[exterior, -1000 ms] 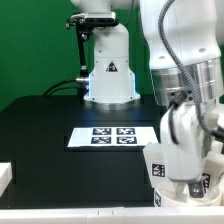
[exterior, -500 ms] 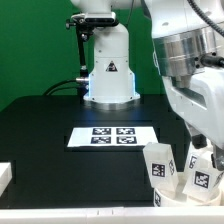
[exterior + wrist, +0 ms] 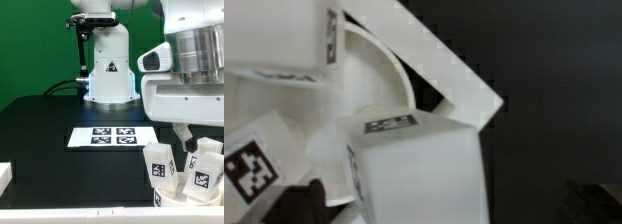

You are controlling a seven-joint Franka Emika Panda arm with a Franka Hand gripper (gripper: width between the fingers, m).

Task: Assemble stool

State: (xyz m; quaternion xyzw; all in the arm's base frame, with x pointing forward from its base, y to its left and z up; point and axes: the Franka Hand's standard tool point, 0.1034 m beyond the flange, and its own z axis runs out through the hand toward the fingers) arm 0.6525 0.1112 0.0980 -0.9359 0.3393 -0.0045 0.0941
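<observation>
While the gripper (image 3: 192, 133) hangs above the stool (image 3: 180, 172), its jaws are parted. The stool stands on the black counter (image 3: 45, 125) with legs (image 3: 158, 163) pointing up, near the marker board (image 3: 113, 137).
</observation>
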